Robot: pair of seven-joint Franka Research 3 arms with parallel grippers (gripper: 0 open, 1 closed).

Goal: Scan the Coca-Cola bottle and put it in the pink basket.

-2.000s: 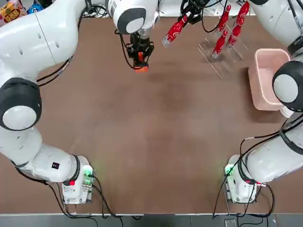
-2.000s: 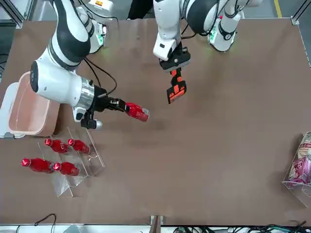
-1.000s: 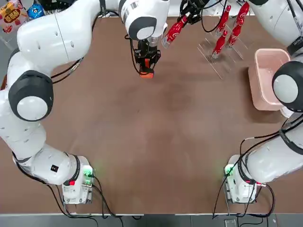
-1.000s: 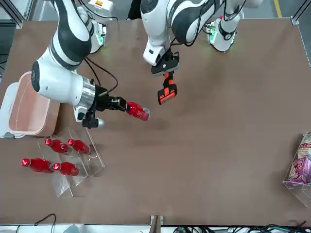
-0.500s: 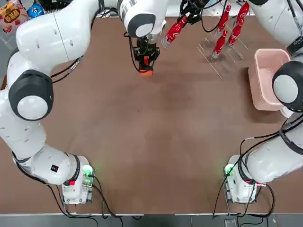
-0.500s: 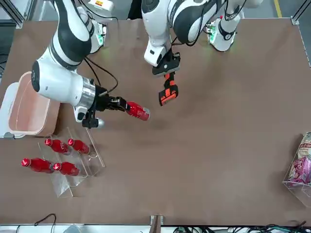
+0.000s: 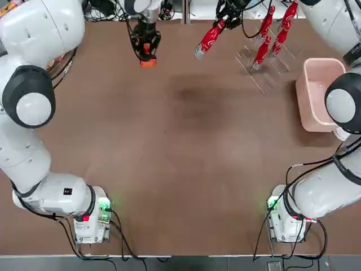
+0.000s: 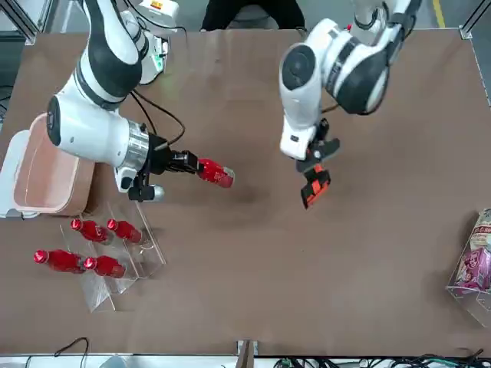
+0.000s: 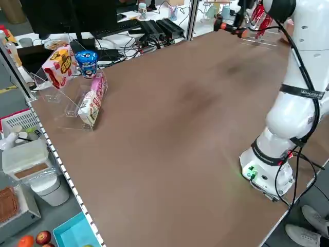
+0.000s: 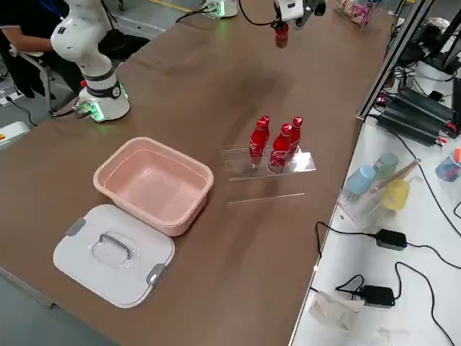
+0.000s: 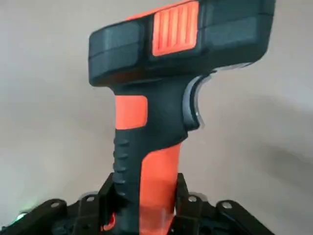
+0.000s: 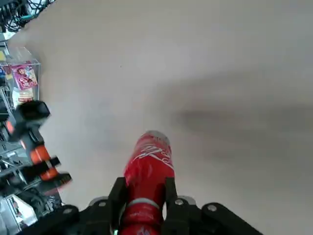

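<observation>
The right pincer (image 12: 146, 198) is closed around the Coca-Cola bottle (image 8: 216, 173), holding it tilted above the tabletop (image 8: 307, 268), near the clear rack (image 8: 123, 264). The left pincer (image 11: 144, 205) is closed on the handle of the black-and-orange scanner (image 11: 161, 98), well apart from the bottle. Four more red bottles (image 8: 65, 261) stand in the rack — between them and the robot's right base sits the pink basket (image 10: 155, 184), a white lid (image 10: 114, 254) beside it. Snack packets (image 8: 474, 270) lie in another clear holder (image 8: 479, 304) across the tabletop.
</observation>
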